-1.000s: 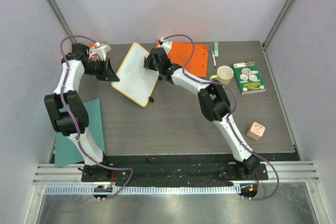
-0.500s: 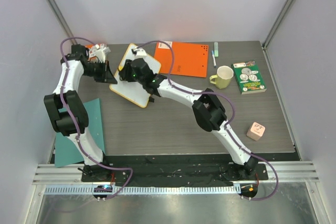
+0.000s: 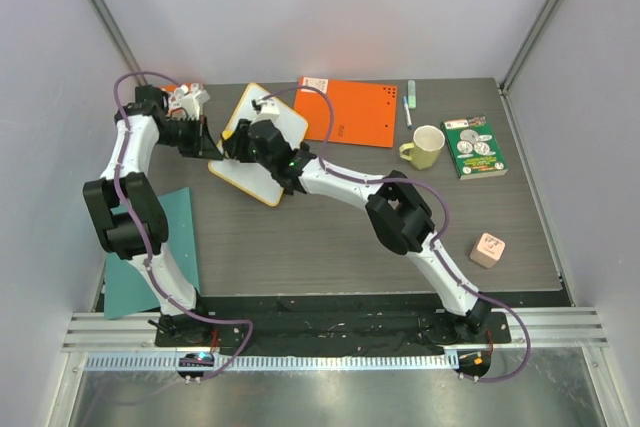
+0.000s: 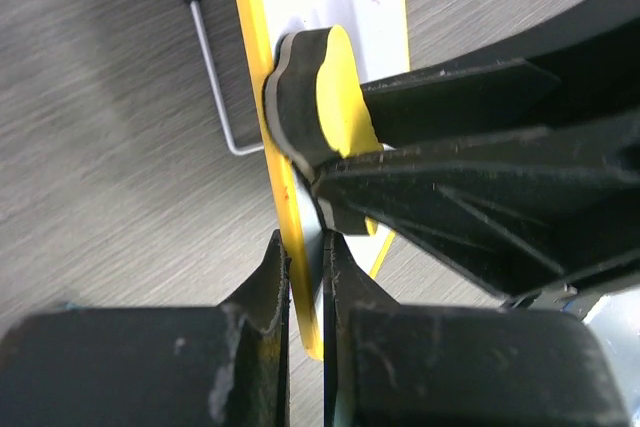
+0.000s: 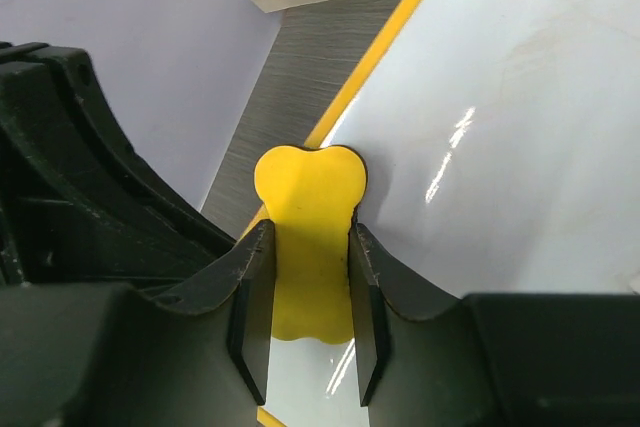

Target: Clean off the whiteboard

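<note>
The whiteboard [image 3: 281, 125] lies tilted at the table's far left, white face up. The left gripper [image 4: 305, 277] is pressed together on its yellow rim at the left edge; that arm rises folded along the table's left side, wrist turned in toward the board. The right arm stretches diagonally from its near-right base, and the right gripper [image 5: 308, 287] pinches a yellow eraser [image 5: 305, 197] flat on the board just beside the left fingers. An orange sheet [image 3: 355, 112] lies right of the board, with a cup [image 3: 427, 144] beyond it.
</note>
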Robot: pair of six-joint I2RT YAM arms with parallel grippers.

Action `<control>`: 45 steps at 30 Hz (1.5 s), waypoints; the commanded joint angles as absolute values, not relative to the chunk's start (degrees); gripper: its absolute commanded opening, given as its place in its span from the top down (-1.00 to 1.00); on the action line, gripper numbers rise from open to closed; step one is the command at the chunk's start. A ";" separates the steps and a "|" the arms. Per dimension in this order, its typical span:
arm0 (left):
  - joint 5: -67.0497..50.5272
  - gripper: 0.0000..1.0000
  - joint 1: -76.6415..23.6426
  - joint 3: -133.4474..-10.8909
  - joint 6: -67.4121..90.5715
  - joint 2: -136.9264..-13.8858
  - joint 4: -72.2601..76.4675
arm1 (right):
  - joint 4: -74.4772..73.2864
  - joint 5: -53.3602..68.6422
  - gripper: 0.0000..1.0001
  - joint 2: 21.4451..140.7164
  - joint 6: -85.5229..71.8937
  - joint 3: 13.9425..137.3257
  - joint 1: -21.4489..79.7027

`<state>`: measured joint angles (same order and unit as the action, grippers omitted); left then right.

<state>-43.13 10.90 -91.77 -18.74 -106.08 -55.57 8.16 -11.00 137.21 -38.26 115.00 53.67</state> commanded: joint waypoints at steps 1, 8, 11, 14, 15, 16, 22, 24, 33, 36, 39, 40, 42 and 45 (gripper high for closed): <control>-50.71 1.00 7.03 -93.08 -25.58 -102.04 -52.29 | -4.83 -11.50 0.98 139.92 -43.32 109.17 51.51; -51.24 1.00 6.94 -93.16 -25.14 -101.78 -51.94 | -8.53 -15.47 0.98 138.69 -44.29 108.28 44.92; -51.24 1.00 7.03 -93.16 -25.05 -101.78 -51.94 | -8.53 -14.33 0.98 139.48 -44.47 109.33 42.54; -51.24 1.00 7.03 -93.43 -25.14 -101.78 -51.94 | -10.71 -13.28 0.98 142.72 -44.56 113.63 40.70; -51.24 1.00 6.94 -93.60 -25.14 -101.69 -52.12 | -11.42 -13.01 0.98 143.69 -44.47 115.12 40.35; -51.24 1.00 7.03 -93.69 -25.31 -101.69 -52.21 | -12.12 -12.83 0.98 145.70 -44.12 117.83 40.17; -50.97 1.00 6.94 -94.22 -25.84 -101.95 -53.00 | -13.45 -7.92 0.98 146.87 -42.01 117.44 42.01; -50.98 1.00 7.03 -94.22 -25.84 -101.95 -52.91 | -11.26 -6.16 0.99 144.85 -41.31 113.32 44.02; -51.15 1.00 6.85 -93.96 -25.49 -101.60 -52.65 | -2.20 2.54 0.98 138.17 -42.98 99.68 52.64; -50.71 1.00 6.68 -94.13 -26.28 -101.51 -53.35 | -0.36 4.66 0.98 136.33 -42.98 97.66 55.19; -50.27 1.00 6.68 -94.22 -26.63 -101.34 -53.79 | 1.74 5.01 0.98 135.62 -44.29 96.16 56.34; -50.27 1.00 6.68 -94.22 -26.63 -101.16 -53.79 | 2.28 4.66 0.98 135.62 -44.38 95.98 56.25; -50.45 1.00 6.77 -94.31 -26.54 -101.07 -53.88 | 2.37 2.73 0.98 135.62 -44.82 95.89 54.85; -50.45 1.00 6.68 -94.13 -26.72 -100.90 -54.05 | 3.69 1.94 0.98 135.70 -45.00 97.11 51.60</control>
<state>-43.07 9.89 -92.05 -19.99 -104.92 -55.64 8.95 -10.76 129.99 -43.46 98.83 49.67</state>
